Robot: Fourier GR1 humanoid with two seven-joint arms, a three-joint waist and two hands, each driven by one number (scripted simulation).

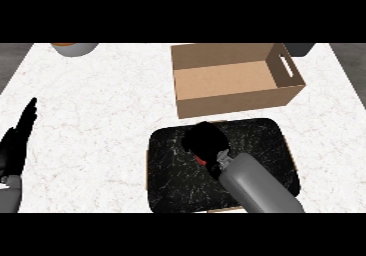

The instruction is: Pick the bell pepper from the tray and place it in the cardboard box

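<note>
Head view: right hand (pixel 206 141) on the tray (pixel 171 190), fingers curled around the red bell pepper (pixel 202 160) for lifting toward the adjacent cardboard box (pixel 230 80); left hand (pixel 15 145) resting, fingers released.

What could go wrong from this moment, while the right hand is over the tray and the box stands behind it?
1. The right hand hides nearly all of the bell pepper; only a red sliver shows, so the hold cannot be checked and it might slip.
2. The cardboard box stands just beyond the tray; a low carry could catch its near wall.
3. The left hand rests open at the left edge, too far to help.
</note>
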